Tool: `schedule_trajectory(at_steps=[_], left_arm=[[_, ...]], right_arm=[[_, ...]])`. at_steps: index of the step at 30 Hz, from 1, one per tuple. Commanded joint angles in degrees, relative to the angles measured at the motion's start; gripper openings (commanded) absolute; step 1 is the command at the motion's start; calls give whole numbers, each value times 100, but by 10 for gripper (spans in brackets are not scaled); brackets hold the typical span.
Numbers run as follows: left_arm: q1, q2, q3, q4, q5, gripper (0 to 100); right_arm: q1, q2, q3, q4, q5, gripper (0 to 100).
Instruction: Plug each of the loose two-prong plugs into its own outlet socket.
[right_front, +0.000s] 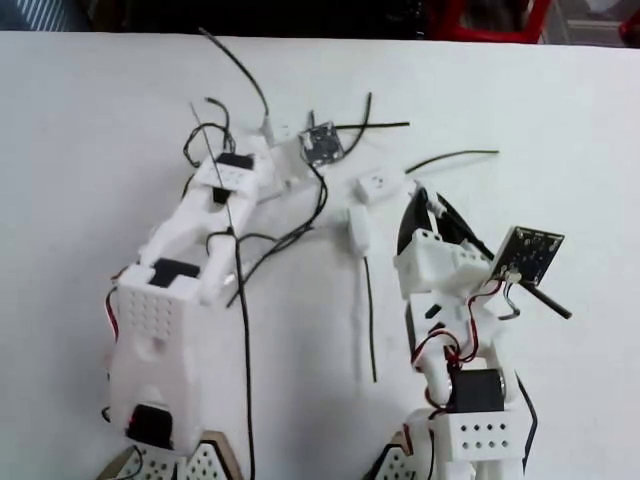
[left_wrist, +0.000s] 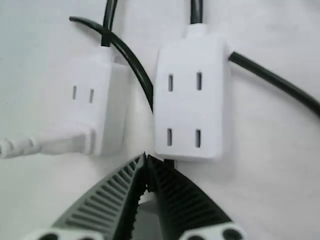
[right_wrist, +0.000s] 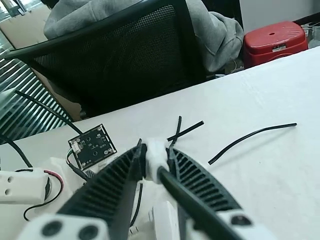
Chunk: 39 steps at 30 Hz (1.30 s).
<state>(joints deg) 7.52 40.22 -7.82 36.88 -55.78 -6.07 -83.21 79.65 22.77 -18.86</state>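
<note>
In the left wrist view a white outlet block (left_wrist: 192, 105) with two pairs of slots lies on the table, black cords leaving it. Beside it sits a smaller white socket piece (left_wrist: 92, 107) with one pair of slots and a black cord. My left gripper (left_wrist: 146, 164) is shut with nothing in it, its tips right at the block's near edge. My right gripper (right_wrist: 152, 160) is shut on a white plug (right_wrist: 155, 152) with a black cord, held above the table. In the high view the right gripper (right_front: 413, 202) hovers next to a white block (right_front: 378, 185).
Another white plug body (right_front: 358, 228) with a long black cord lies mid-table. Loose black cables (right_front: 455, 157) are scattered across the far part of the table. The left arm's camera board (right_front: 322, 145) sits near them. A mesh chair (right_wrist: 125, 55) stands beyond the table edge.
</note>
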Motion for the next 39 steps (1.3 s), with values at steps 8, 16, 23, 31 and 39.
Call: schedule_trajectory(at_steps=[8, 16, 23, 31, 39], left_arm=[[382, -2149, 1811, 404, -35, 22], [251, -2897, 2857, -1327, 721, 22], [198, -2141, 2655, -2954, 1547, 22], [382, -602, 1020, -2233, 1521, 22], [716, -523, 193, 132, 721, 22]], right_arm=[[22, -31, -44, -136, 202, 17], [-409, -31, 70, -127, 607, 17], [-400, -31, 70, -119, 615, 17], [-400, -31, 70, -119, 615, 17], [-418, -31, 70, -127, 624, 17]])
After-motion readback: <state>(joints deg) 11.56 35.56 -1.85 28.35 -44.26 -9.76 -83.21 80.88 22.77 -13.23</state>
